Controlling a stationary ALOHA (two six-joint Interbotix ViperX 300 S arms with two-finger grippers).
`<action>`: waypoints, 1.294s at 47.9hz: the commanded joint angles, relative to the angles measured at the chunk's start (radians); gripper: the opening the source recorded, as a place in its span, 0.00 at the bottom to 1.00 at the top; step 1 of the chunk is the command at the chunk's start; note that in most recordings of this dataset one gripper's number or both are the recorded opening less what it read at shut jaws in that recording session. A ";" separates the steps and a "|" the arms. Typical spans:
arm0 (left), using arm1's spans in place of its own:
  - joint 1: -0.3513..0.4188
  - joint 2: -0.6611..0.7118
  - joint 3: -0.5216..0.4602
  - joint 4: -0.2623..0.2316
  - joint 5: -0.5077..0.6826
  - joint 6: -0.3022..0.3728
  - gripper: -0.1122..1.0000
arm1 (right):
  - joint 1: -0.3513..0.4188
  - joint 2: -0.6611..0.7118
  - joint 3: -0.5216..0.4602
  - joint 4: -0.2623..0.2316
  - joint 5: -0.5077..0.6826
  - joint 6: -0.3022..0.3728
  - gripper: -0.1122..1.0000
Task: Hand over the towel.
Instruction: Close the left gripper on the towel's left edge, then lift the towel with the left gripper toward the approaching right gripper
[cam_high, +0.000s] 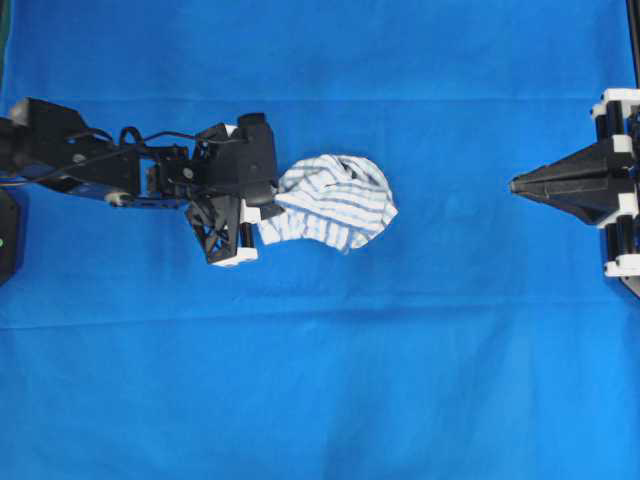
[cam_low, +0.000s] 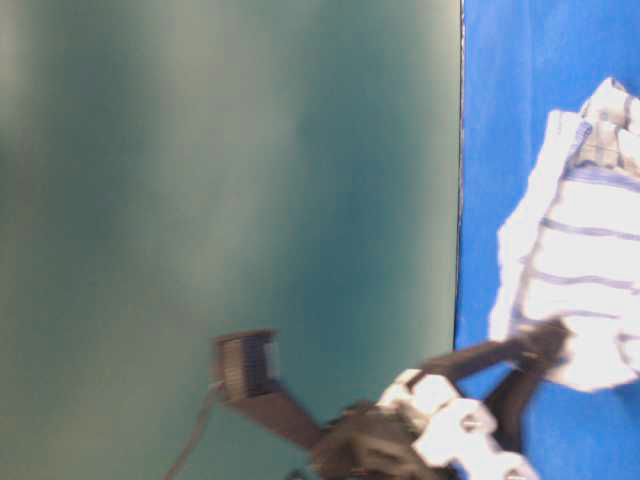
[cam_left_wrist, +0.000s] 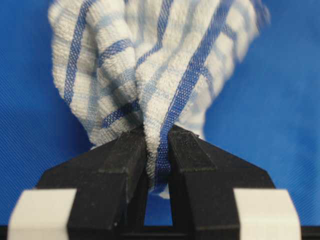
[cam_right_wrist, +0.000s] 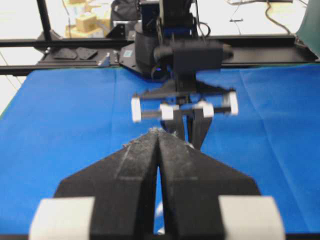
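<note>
A small white towel with thin blue stripes lies crumpled just left of centre on a blue cloth. The left gripper pinches the towel's left edge, its black fingers squeezing a fold. At the right edge, the right gripper is closed, empty, well apart

Blue cloth is covering the whole work surface, lying mostly flat with a faint crease running across it. A teal-green panel is filling the left of the table-level view, blurred. Behind the table, cardboard boxes are sitting past a black frame rail; cables are trailing at top right.
</note>
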 joint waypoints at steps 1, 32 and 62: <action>-0.003 -0.107 -0.017 -0.002 -0.005 0.000 0.15 | -0.002 0.009 -0.011 0.002 -0.003 0.002 0.10; -0.060 -0.515 0.075 -0.002 -0.302 0.017 0.15 | -0.002 0.052 -0.002 0.002 -0.044 0.002 0.10; -0.067 -0.500 0.067 -0.002 -0.308 0.015 0.15 | -0.002 0.098 -0.006 0.014 -0.130 0.002 0.11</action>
